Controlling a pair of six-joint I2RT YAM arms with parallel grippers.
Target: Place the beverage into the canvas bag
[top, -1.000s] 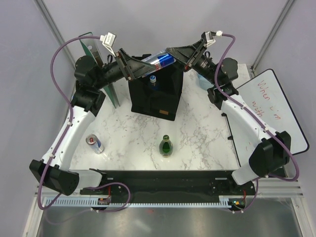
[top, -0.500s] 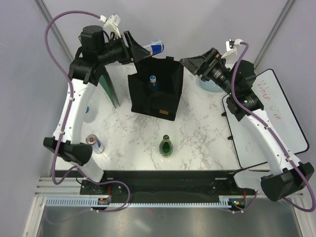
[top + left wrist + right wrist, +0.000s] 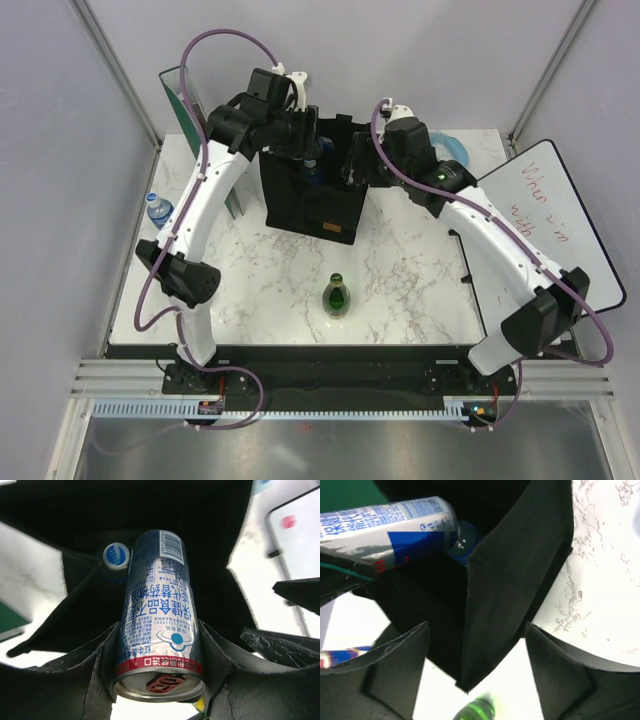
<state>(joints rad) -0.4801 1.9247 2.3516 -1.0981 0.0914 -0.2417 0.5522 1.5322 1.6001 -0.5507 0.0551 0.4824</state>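
The left gripper (image 3: 159,647) is clamped on a can (image 3: 159,605), which points down into the open bag (image 3: 305,207), near a bottle (image 3: 116,556) inside. The right gripper (image 3: 475,647) gapes wide astride the bag's corner, holding nothing.

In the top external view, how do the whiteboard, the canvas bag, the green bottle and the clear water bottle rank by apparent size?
1. whiteboard
2. canvas bag
3. green bottle and clear water bottle: these two look about alike, so I do not rank them.

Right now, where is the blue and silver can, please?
Left wrist view: the can is in the left hand, over the open canvas bag, above its blue-capped bottle.
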